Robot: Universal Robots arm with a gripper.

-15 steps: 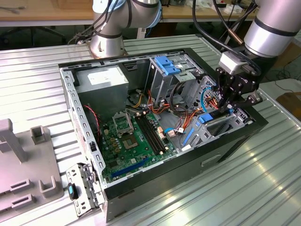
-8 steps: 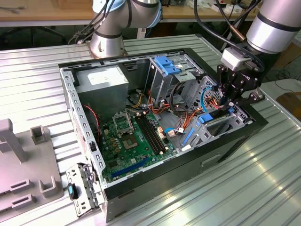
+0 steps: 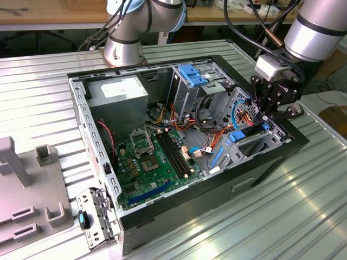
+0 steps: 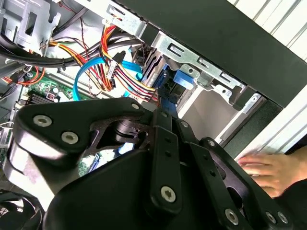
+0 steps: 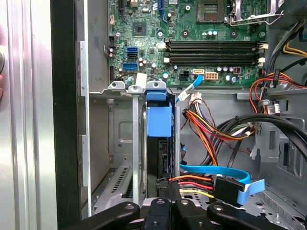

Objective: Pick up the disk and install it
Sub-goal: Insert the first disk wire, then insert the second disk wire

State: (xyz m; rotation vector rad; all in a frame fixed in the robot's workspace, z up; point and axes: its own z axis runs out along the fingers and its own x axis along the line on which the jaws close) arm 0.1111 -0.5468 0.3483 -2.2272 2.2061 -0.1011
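The pincer (image 3: 269, 115) hangs over the drive bay at the front corner of the open computer case (image 3: 217, 187), which lies on the ribbed metal counter (image 3: 260, 227). The disk (image 5: 159, 139), with its blue carrier, stands on edge in the bay's slot, beside the motherboard (image 5: 192, 28). The pincer's fingers (image 5: 163, 211) sit closed at the disk's edge; whether they grip it, I cannot tell. A person's hand (image 4: 266, 170) rests beside the case.

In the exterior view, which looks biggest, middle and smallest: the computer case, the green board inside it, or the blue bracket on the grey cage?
1. The computer case looks biggest.
2. The green board comes next, lying inside the case.
3. The blue bracket looks smallest.
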